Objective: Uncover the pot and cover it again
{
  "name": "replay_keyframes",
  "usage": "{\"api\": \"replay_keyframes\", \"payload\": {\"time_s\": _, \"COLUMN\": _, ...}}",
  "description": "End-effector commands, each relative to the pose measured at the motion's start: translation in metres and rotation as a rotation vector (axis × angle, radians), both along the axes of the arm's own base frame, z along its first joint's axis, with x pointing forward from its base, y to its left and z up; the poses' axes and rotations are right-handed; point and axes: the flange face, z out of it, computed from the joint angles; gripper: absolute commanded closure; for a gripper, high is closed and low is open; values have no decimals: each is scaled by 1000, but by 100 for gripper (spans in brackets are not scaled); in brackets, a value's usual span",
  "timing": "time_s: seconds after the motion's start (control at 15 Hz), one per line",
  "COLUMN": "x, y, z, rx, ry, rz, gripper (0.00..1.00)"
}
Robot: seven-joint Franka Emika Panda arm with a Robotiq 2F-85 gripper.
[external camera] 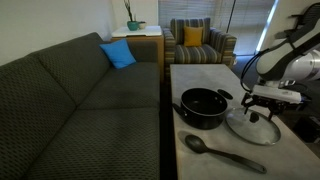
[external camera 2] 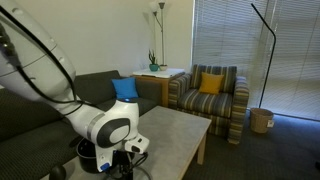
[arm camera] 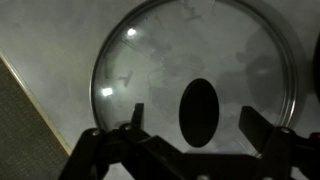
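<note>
The pot is sitting upright on the pale table, right of centre in the lower half of an exterior view. Its mouth is facing straight up, uncovered. Being round, it is showing no long axis except the line through its two short handles. That line is running roughly left to right across the frame and rising a little toward the right, though at this size I am only fairly sure of the left handle. The pot is looking fairly deep and black, with a dark inside.

Below it, toward the bottom edge, a long black spoon is lying flat with its bowl at the left end.

To the right of the pot, the glass lid is resting flat on the table just beside it; I cannot tell whether the two rims are touching. My gripper is hovering over that lid, so the pot is lying to the left of my jaws, outside them.

In the wrist view, the lid's metal rim is arcing across the upper frame. Its black knob is showing as a dark oval. My fingers are coming in from the bottom edge and standing apart, one on each side of the knob, clamping nothing.
</note>
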Motion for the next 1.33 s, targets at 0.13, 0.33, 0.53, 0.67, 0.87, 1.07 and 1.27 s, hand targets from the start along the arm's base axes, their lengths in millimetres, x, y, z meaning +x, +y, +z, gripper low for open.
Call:
{"api": "replay_keyframes", "payload": {"time_s": 0.13, "x": 1, "y": -1, "z": 3, "rx": 48, "ry": 41, "rz": 31, "gripper": 48}}
{"api": "replay_keyframes", "payload": {"time_s": 0.33, "x": 1, "y": 0, "z": 3, "rx": 49, "ry": 43, "rz": 38, "gripper": 68}}
{"api": "replay_keyframes", "payload": {"time_s": 0.53, "x": 2, "y": 1, "z": 3, "rx": 46, "ry": 38, "rz": 41, "gripper": 87}}
{"api": "replay_keyframes", "payload": {"time_s": 0.67, "x": 3, "y": 1, "z": 4, "rx": 42, "ry": 38, "rz": 42, "gripper": 87}}
{"api": "replay_keyframes", "payload": {"time_s": 0.87, "x": 7, "y": 4, "z": 8, "rx": 13, "ry": 45, "rz": 39, "gripper": 87}}
{"api": "replay_keyframes", "payload": {"time_s": 1.07, "x": 13, "y": 10, "z": 14, "rx": -55, "ry": 33, "rz": 24, "gripper": 87}}
{"api": "replay_keyframes", "payload": {"time_s": 1.27, "x": 17, "y": 16, "z": 26, "rx": -131, "ry": 15, "rz": 11, "gripper": 87}}
